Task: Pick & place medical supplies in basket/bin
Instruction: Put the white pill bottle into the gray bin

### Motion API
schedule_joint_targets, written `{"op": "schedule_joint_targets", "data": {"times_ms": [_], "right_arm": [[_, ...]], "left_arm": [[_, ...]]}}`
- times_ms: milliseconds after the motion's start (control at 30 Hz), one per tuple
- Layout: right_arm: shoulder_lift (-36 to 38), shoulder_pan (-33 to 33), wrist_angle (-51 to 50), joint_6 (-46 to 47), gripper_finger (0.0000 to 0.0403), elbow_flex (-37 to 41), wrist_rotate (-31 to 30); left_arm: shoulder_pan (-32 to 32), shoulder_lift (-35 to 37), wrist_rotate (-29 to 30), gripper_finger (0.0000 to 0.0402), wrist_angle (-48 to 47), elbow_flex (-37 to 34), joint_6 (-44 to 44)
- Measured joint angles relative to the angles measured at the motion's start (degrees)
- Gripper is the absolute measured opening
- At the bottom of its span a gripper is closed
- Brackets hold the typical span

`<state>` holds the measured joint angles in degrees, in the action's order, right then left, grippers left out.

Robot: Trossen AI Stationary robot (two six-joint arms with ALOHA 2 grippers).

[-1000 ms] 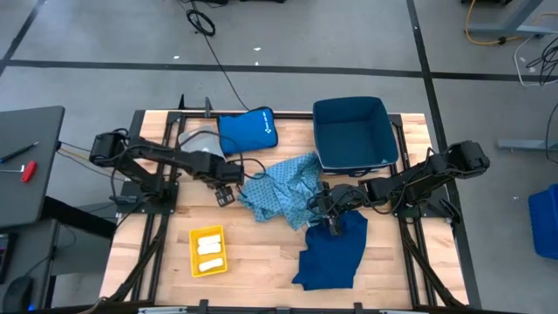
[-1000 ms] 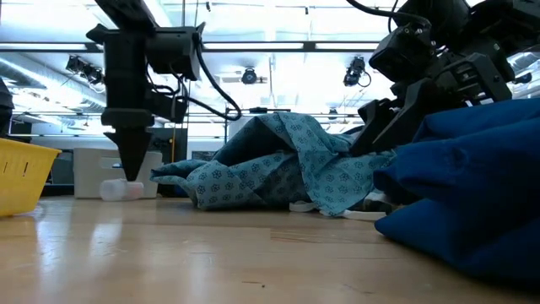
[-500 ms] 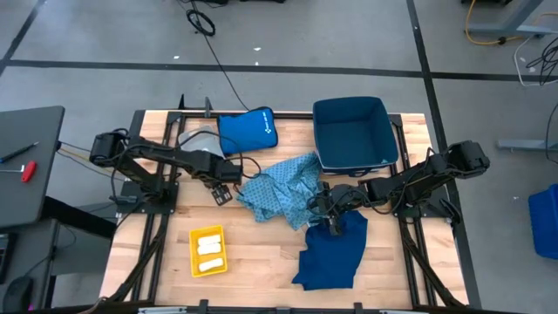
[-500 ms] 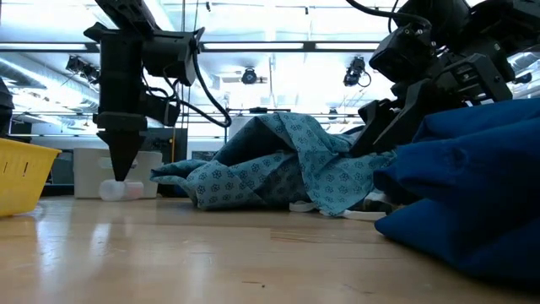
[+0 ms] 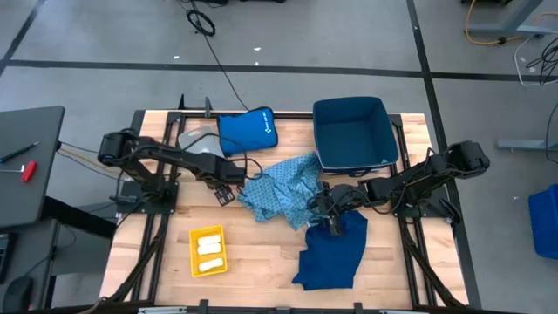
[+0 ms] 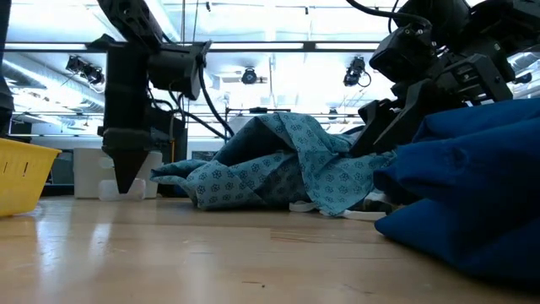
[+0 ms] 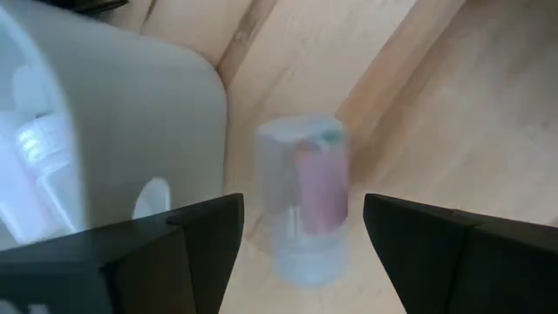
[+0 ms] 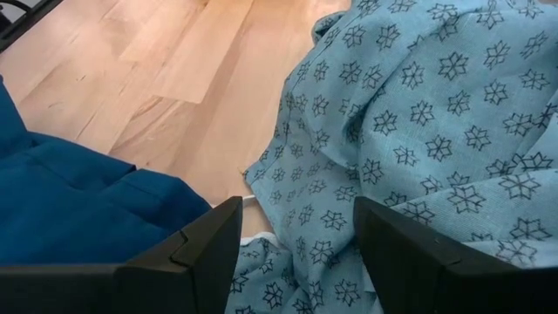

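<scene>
We are seeing the left end effector [image 7: 296, 231] hanging released directly over a clear vial [image 7: 303, 196], seemingly lying lengthwise between its fingers; the right end effector [image 5: 332, 224] is also released, far off.

Royal-blue padded pouch [image 5: 246, 132] with white logo at table's far edge. Navy bin [image 5: 353, 133] beside it to the right. Yellow tray [image 5: 207, 250] near front left. Wooden table [image 5: 261, 257].
</scene>
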<state>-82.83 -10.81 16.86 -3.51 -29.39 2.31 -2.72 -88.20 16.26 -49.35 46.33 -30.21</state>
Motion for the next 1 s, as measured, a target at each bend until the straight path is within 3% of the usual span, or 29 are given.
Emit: {"op": "schedule_joint_targets", "data": {"times_ms": [300,567,1000], "right_arm": [[0.00,0.00,-0.02,-0.20,0.0229,0.00,0.02],[0.00,0.00,-0.03,-0.20,0.0229,0.00,0.02],[0.00,0.00,-0.02,0.19,0.0229,0.00,0.02]], "left_arm": [[-0.26,-2.68,-2.22,0.0234,2.70,0.06,0.84],[-0.22,-2.87,-3.29,0.0157,3.11,-0.02,1.35],[5.04,0.69,0.56,0.0155,8.95,-0.02,0.97]]}}
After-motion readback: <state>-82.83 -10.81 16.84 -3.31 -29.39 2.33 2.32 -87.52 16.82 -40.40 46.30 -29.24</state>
